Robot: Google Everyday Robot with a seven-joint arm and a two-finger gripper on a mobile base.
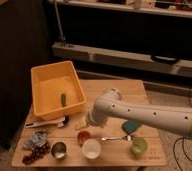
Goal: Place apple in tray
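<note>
The apple [83, 136] sits on the table [114, 90], near the front edge and just behind the white bowl [91, 148]. It is outside the tray [45, 85], which stands well apart from it at the back left corner of the table. Only the apple's reddish top shows, since the white bowl in front covers its lower part.

The gripper [87, 126] is right over the apple, at the low end of the white arm that reaches in from the right (the wrist points down and to the left). I cannot tell whether it is open or closed, but it does not touch the fruit.

Inside the tray lies one small green thing [63, 99], upright in the picture, perhaps a pepper or a pickle. In front of the tray a long utensil [46, 123] with a dark head lies across the table.

Left of the bowl stands a metal cup [58, 149]. Farther left a dark grape cluster [34, 156] lies at the front corner, with a crumpled bluish bag [37, 141] just behind it. To the right of the apple a spoon [114, 138] lies flat, its handle pointing toward the fruit. A green cup [138, 146] stands beside the spoon's far end, and a teal sponge [131, 126] lies just behind that cup, partly under the arm.
</note>
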